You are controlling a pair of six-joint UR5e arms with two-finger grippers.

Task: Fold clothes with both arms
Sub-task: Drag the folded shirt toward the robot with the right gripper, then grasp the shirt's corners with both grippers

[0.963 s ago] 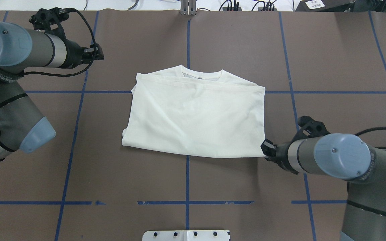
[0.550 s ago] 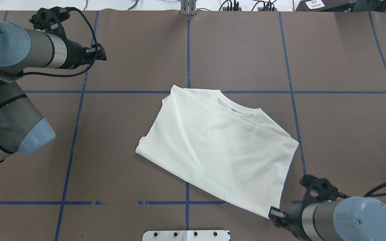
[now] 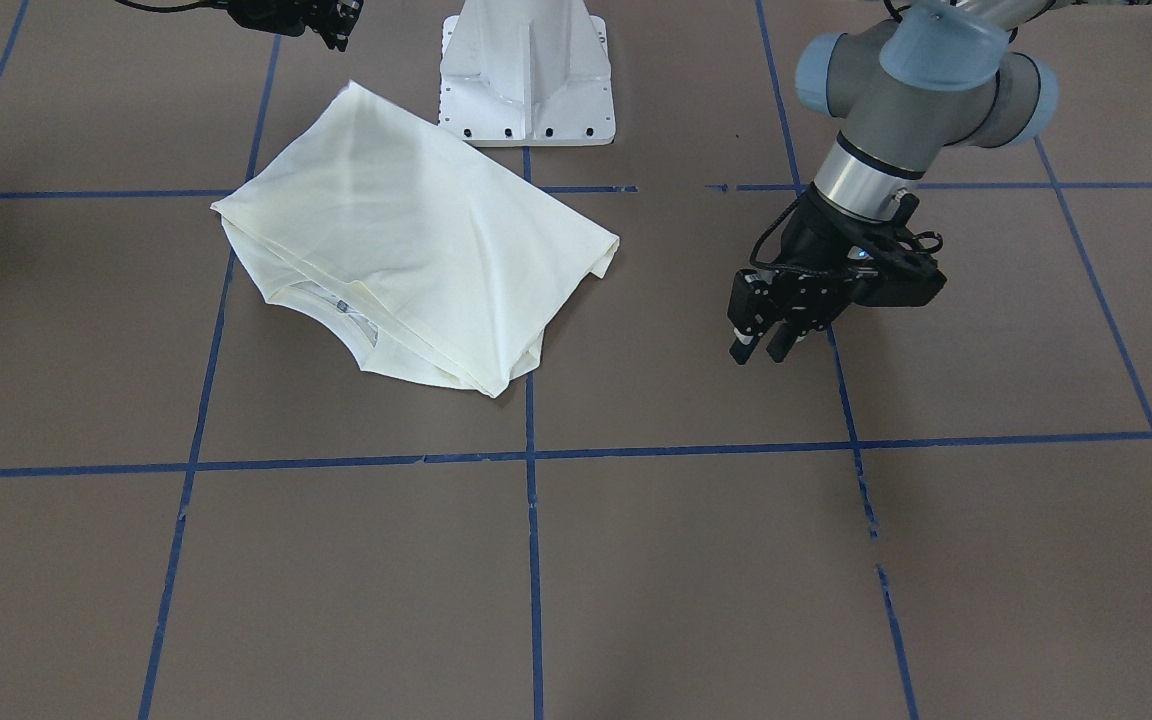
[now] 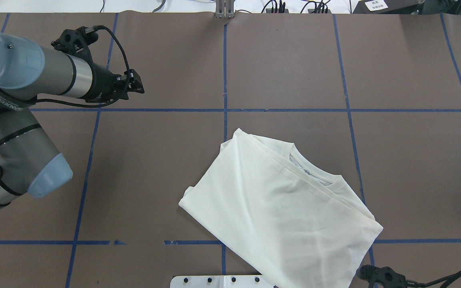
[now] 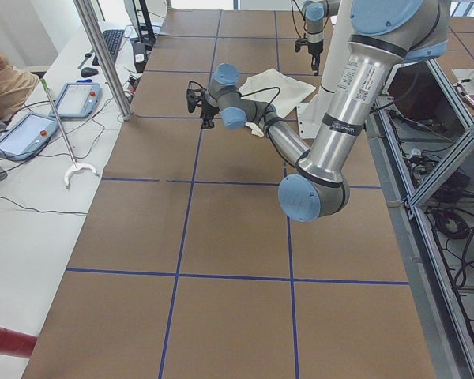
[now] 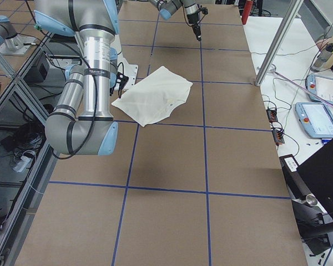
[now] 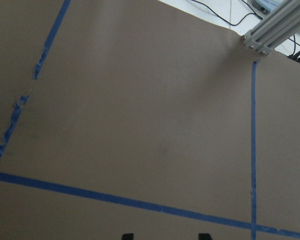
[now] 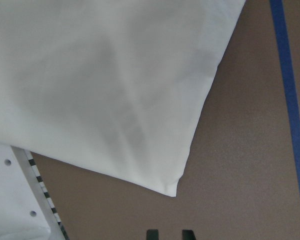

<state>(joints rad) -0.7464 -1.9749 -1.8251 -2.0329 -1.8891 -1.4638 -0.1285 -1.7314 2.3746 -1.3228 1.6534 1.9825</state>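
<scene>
Front cam: left gripper (image 3: 759,352) jaws apart, empty. Wrist cam: right gripper (image 8: 170,235) jaws parted, off shirt (image 8: 100,90).

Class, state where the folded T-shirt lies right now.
Overhead view: the T-shirt lies skewed, lower right of centre, one edge over the white pedestal base.

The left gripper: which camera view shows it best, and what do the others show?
The exterior front-facing view: the left gripper shows whole, side-on, fingers apart above the table. Overhead it is about as large. The side views make it tiny. Its wrist camera catches only two fingertips.
</scene>
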